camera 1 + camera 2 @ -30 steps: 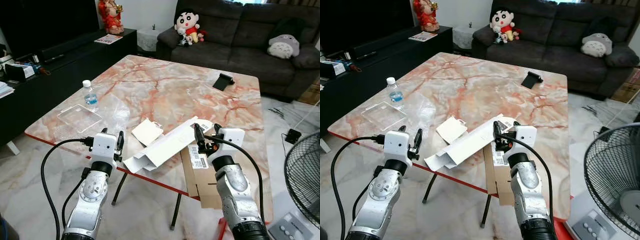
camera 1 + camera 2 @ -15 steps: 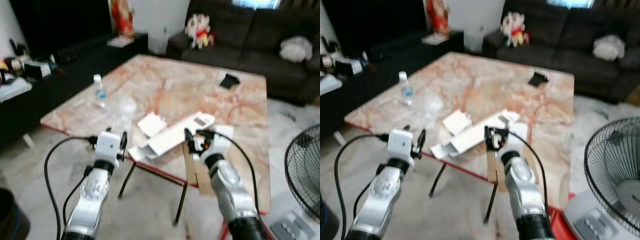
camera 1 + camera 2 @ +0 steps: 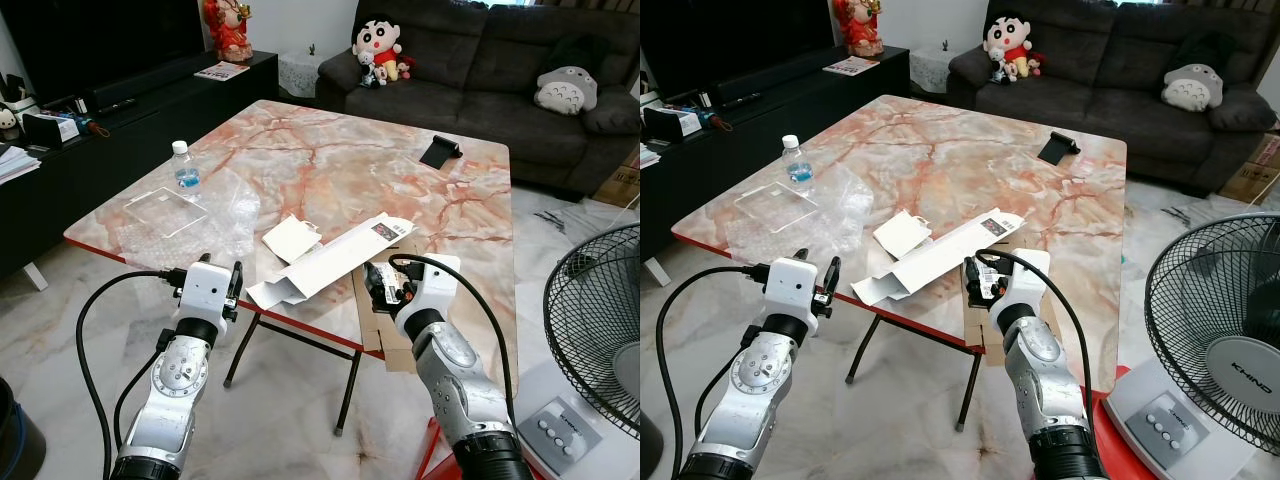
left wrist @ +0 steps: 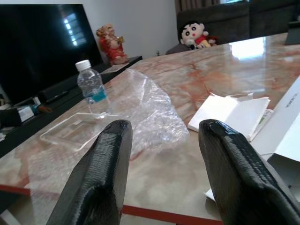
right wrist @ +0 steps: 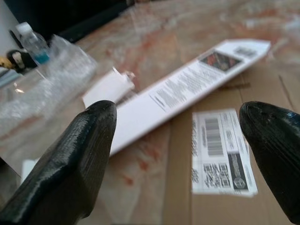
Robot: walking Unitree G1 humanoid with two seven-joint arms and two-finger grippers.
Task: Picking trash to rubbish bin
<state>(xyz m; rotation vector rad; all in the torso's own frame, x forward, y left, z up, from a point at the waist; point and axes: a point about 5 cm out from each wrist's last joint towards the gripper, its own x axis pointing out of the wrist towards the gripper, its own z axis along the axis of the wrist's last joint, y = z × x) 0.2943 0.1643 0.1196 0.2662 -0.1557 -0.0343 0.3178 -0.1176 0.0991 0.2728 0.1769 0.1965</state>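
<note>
- Left gripper [image 3: 234,292] raised just short of the near edge of the marble table [image 3: 330,165], fingers [image 4: 101,187] spread apart, nothing between them.
- Right gripper [image 3: 372,282] hovering over the near edge just above the flattened brown cardboard [image 3: 372,318], fingers [image 5: 70,164] wide apart and empty.
- Long white open carton [image 3: 330,262] lying slantwise near the near edge, one end overhanging it, partly over the cardboard with its shipping label [image 5: 222,150].
- Small white folded box [image 3: 291,238] just beside the carton, on the side nearer the table's middle.
- Crumpled clear plastic wrap [image 3: 225,210] and a clear flat tray [image 3: 165,208] toward the near left corner, with a small water bottle [image 3: 185,172] standing upright by the left edge.
- Black object [image 3: 438,152] near the far right corner.
- Fan on a red stool off the right edge; dark sofa [image 3: 480,60] with plush toys [image 3: 378,48] beyond the far edge.
</note>
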